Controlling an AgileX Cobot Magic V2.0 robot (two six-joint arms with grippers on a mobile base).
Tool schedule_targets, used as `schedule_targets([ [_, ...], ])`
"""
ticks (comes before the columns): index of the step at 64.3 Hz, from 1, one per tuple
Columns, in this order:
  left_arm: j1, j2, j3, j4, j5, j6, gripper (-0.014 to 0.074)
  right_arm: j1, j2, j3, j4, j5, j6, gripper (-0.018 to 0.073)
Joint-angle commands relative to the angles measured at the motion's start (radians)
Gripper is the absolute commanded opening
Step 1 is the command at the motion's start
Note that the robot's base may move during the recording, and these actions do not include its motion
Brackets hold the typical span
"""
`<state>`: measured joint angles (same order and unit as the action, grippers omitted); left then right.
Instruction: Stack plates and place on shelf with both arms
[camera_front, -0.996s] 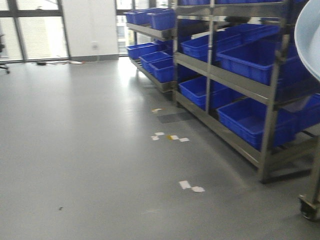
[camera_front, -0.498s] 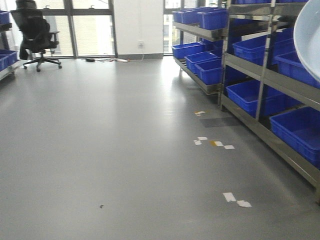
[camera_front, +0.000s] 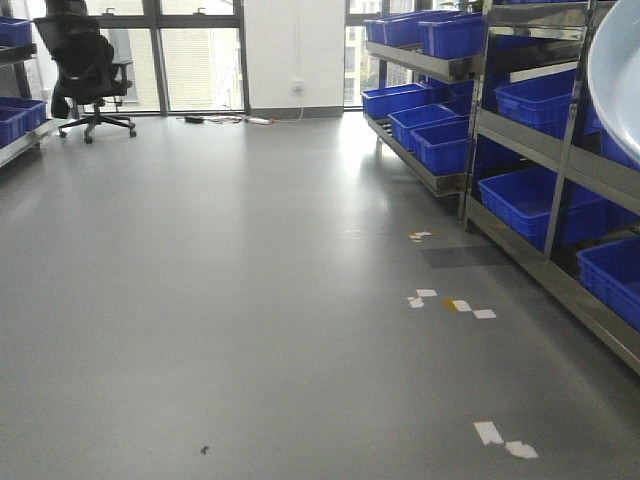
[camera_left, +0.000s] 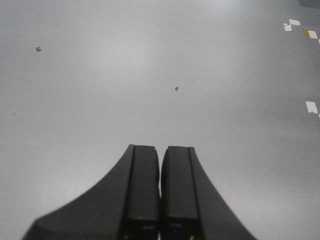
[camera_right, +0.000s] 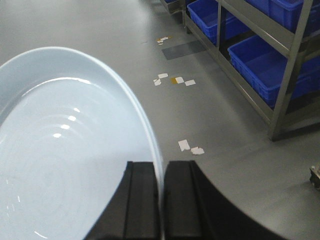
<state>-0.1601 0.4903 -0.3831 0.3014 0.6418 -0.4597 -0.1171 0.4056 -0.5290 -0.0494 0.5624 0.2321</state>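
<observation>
The pale blue-white, glossy round plate (camera_right: 65, 145) with faint rings hangs in the air, pinched at its rim by the black right gripper (camera_right: 161, 170), whose two fingers press on either side of the edge. Whether a second plate sits under it cannot be told from these views. In the front view the plate fills the top corner, in front of the steel rack (camera_front: 520, 135) of blue plastic bins (camera_front: 525, 195). The black left gripper (camera_left: 160, 150) is pressed together on nothing, over bare grey floor (camera_front: 250, 300) away from the rack. Over the last second the view has swung away from the rack, which has slid to the edge, and a black office chair (camera_front: 85, 55) far from the rack has come into sight, while the plate kept its corner. This suggests the base is turning, with shelving not yet begun.
</observation>
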Motion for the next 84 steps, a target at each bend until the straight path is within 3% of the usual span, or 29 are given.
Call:
schedule_targets([
  [1, 0.002, 0.002, -0.028, 0.011, -0.06, -0.009, 0.0097, -0.004, 0.002, -0.03, -0.004, -0.097, -0.002, 0.0051],
  [84, 0.002, 0.002, -0.028, 0.009, -0.06, -0.009, 0.0097, -0.004, 0.002, -0.03, -0.004, -0.096, -0.002, 0.0051],
])
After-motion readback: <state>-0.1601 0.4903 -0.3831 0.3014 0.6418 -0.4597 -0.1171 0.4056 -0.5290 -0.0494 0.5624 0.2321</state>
